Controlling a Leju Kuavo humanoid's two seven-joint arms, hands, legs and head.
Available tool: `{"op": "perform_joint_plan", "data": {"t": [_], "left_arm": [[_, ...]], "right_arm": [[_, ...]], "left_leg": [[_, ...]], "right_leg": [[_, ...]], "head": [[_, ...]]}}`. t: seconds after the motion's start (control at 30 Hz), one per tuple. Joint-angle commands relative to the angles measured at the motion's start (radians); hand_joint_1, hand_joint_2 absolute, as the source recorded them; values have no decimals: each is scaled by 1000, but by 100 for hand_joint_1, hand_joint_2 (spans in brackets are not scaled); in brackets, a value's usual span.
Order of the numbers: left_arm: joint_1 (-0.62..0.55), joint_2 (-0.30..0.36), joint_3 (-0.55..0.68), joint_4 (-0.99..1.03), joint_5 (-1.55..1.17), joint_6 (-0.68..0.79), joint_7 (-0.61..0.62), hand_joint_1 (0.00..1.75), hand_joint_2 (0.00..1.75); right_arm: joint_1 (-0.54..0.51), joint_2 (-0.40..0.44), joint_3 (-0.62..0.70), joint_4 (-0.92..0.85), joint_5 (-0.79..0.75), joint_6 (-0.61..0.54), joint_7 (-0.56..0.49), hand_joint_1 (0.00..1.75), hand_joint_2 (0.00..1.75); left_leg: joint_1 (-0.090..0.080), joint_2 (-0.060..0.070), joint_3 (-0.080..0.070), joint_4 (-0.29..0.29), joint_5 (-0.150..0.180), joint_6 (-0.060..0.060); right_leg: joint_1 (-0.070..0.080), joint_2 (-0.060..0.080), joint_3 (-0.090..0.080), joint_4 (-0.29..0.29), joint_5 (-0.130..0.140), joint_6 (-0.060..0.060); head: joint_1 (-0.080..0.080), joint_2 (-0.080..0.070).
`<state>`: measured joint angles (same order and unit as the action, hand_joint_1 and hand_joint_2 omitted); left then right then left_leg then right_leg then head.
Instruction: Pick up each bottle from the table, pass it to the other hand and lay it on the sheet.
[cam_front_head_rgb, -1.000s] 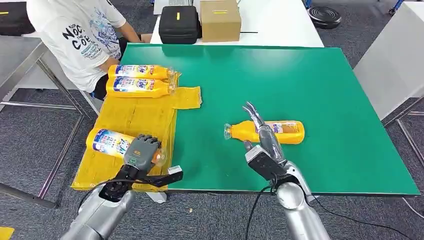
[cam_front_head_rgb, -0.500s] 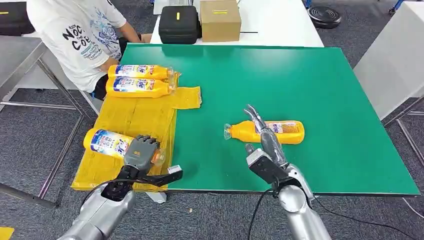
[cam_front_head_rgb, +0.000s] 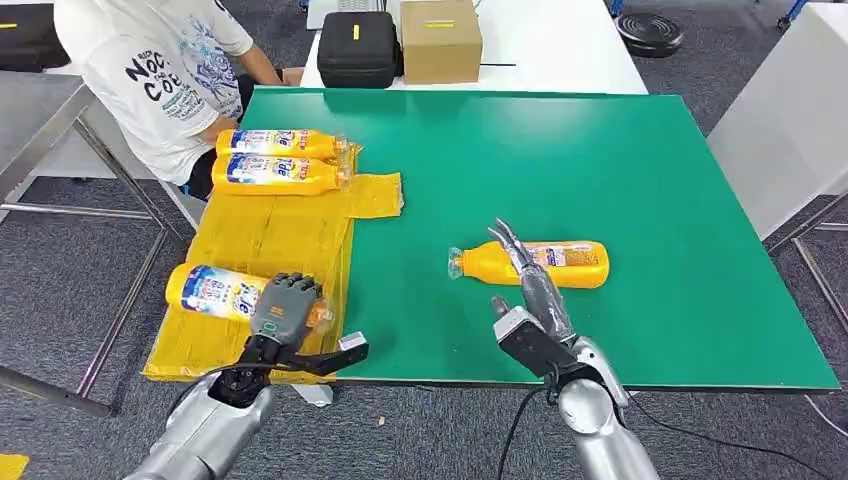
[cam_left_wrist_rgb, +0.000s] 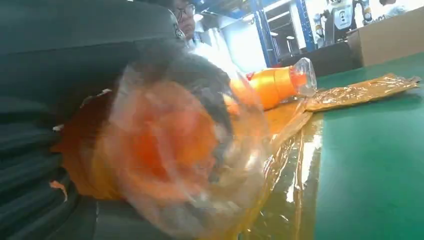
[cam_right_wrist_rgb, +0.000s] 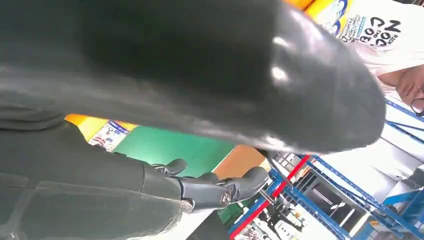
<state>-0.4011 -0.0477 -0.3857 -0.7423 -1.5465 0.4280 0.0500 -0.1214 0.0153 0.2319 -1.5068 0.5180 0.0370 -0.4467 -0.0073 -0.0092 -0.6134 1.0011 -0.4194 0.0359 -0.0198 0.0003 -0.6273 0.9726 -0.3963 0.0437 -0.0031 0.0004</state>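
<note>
Right hand (cam_front_head_rgb: 527, 285) hovers over the near side of the bottle (cam_front_head_rgb: 545, 264) lying on the green counter (cam_front_head_rgb: 650, 180), fingers spread, holding nothing. The bottle lies under the fingers, long axis crosswise to them, cap toward the other arm. Left hand (cam_front_head_rgb: 280, 308) grips a second bottle (cam_front_head_rgb: 215, 288) at its cap end, low over the yellow sheet (cam_front_head_rgb: 260, 240).
</note>
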Motion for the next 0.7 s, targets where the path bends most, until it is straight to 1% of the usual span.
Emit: {"op": "perform_joint_plan", "data": {"t": [0.03,0.07,0.1,0.17,0.2,0.27,0.3,0.37,0.4,0.43,0.5,0.53,0.57,0.6,0.63,0.67,0.7], "left_arm": [[-52,-31,26,66,-1,-28,-12,0,175],[-48,-28,29,62,6,-29,-16,0,175],[-45,-26,29,63,5,-29,-16,0,175],[-40,-22,28,62,5,-26,-17,0,175],[-40,-22,28,62,5,-26,-17,0,175],[-38,-22,29,61,7,-24,-17,0,175],[-37,-21,30,63,8,-25,-18,0,175],[-32,-18,22,64,3,-24,-22,0,175],[-31,-18,20,65,2,-24,-21,0,175],[-33,-21,16,69,1,-26,-26,0,175],[-34,-24,15,69,1,-27,-26,0,175],[-36,-26,15,70,1,-29,-25,0,175],[-39,-27,15,71,1,-30,-25,0,175],[-47,-28,11,83,1,-29,-26,0,175],[-49,-28,10,87,1,-26,-26,0,175],[-50,-28,7,92,1,-34,-26,0,175],[-50,-28,7,91,1,-34,-24,0,175]], "right_arm": [[-15,-24,-14,-19,-5,17,19,0,0],[-12,-27,-12,-19,-5,18,19,0,0],[-10,-26,-11,-18,-5,18,19,0,0],[-6,-27,-11,-17,-5,18,19,0,0],[-6,-27,-11,-17,-5,18,19,0,0],[-5,-26,-10,-16,-5,18,19,0,0],[-3,-26,-9,-16,-5,18,19,0,0],[6,-26,-8,-15,-5,18,19,0,0],[8,-25,-9,-14,-7,18,18,0,0],[11,-25,-9,-13,-7,18,18,0,0],[14,-25,-9,-12,-8,17,17,0,0],[16,-25,-10,-12,-9,17,16,0,0],[20,-26,-11,-12,-9,16,15,0,0],[26,-26,-12,-18,-9,16,16,0,0],[27,-25,-13,-20,-9,16,17,0,0],[32,-24,-15,-25,-9,16,16,0,0],[33,-23,-15,-27,-9,15,16,0,0]], "left_leg": [[2,-1,5,1,-3,-2],[2,0,7,1,-4,-3],[1,0,4,0,-2,-2],[2,0,8,1,-4,-3],[1,1,6,0,-3,-2],[2,1,7,0,-3,-2],[1,1,4,0,-2,-1],[2,1,8,1,-4,-3],[1,1,6,-1,-2,-2],[2,1,8,0,-4,-3],[1,1,5,-1,-2,-1],[1,1,7,0,-3,-2],[1,0,4,0,-2,-1],[2,1,6,0,-3,-2],[1,0,5,0,-2,-2],[2,0,7,0,-3,-2],[1,0,6,0,-2,-2]], "right_leg": [[2,-1,6,0,-3,-2],[2,-1,8,0,-4,-2],[1,-1,5,0,-2,-2],[2,0,8,0,-4,-2],[2,0,6,0,-2,-2],[2,0,8,-1,-3,-2],[1,0,4,-1,-1,-1],[2,1,9,0,-4,-3],[1,0,6,-1,-2,-2],[2,0,9,-1,-3,-2],[1,0,5,-1,-2,-1],[2,0,7,0,-3,-2],[1,0,4,-1,-2,-1],[2,0,7,-1,-3,-2],[1,0,5,-1,-2,-1],[2,-1,8,-1,-3,-2],[1,-1,6,-1,-2,-2]], "head": [[0,0],[0,0],[0,0],[0,0],[0,0],[0,0],[0,0],[0,0],[0,0],[0,0],[0,0],[0,0],[0,0],[0,0],[0,0],[0,0],[0,0]]}}
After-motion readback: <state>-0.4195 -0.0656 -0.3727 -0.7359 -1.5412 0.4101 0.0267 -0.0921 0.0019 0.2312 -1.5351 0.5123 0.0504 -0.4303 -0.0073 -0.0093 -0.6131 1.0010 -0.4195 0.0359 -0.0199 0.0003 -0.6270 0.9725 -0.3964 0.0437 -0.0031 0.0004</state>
